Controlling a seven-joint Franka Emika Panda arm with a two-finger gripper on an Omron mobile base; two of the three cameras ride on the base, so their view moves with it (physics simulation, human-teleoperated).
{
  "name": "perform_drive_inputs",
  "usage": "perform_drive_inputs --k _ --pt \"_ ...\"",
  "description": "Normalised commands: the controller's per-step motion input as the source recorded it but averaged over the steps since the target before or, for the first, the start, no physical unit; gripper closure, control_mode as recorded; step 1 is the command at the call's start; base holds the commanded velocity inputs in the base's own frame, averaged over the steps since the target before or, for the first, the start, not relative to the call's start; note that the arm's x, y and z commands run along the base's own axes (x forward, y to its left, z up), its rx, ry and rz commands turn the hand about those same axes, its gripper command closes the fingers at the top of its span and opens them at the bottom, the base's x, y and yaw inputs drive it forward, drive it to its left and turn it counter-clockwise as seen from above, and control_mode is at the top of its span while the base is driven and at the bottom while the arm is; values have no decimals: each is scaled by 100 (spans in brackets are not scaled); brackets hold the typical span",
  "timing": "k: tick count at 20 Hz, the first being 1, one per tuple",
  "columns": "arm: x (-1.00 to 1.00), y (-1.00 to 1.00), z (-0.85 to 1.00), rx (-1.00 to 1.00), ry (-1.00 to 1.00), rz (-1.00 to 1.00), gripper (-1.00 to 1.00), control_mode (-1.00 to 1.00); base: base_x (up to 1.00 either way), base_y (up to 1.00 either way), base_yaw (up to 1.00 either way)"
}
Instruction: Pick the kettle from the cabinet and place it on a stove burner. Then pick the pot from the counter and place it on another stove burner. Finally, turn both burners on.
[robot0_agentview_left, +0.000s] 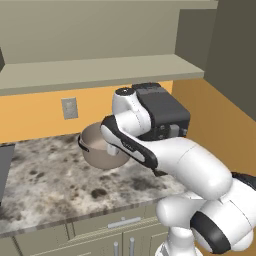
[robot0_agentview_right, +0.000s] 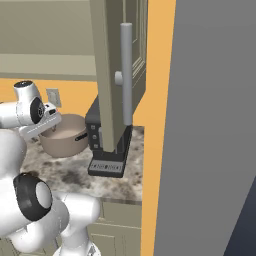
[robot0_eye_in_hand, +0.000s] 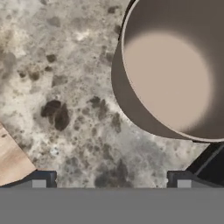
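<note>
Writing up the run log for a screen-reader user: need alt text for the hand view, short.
Looking down past the open gripper, a wide tan pot stands empty on the speckled granite counter, filling the upper right of the view and lying beyond the fingertips, untouched. A pale wooden corner pokes in at the lower left, and a dark object sits at the lower right.

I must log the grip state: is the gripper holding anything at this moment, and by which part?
Nothing is held. The gripper is open above the speckled granite counter, beside the wide tan metal pot, not touching it.
</note>
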Motion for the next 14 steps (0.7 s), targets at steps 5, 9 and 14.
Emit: perform_drive_inputs --k 5,9,14 --pt "38 14 -33 -5 4 3 -100 -100 0 0 0" --pt "37 15 -33 -6 3 1 -100 -100 0 0 0" --pt "42 10 -31 -5 2 1 -100 -100 0 0 0"
